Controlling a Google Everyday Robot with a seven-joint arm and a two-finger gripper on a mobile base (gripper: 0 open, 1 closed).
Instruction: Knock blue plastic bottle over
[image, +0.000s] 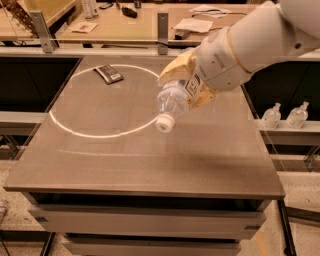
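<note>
The blue plastic bottle (175, 99) is clear with a white cap and a printed label. It hangs tilted in the air over the grey table (145, 165), cap pointing down and to the left, near the right edge of a white circle (75, 131) marked on the table. My gripper (189, 80), with yellowish fingers at the end of the white arm, reaches in from the upper right. It is shut around the bottle's body. The bottle's base is hidden behind the gripper.
A dark flat packet (109, 74) lies inside the circle at the table's far side. Two small clear bottles (285, 116) stand on a shelf to the right. A wooden desk (150, 25) with papers runs behind the table.
</note>
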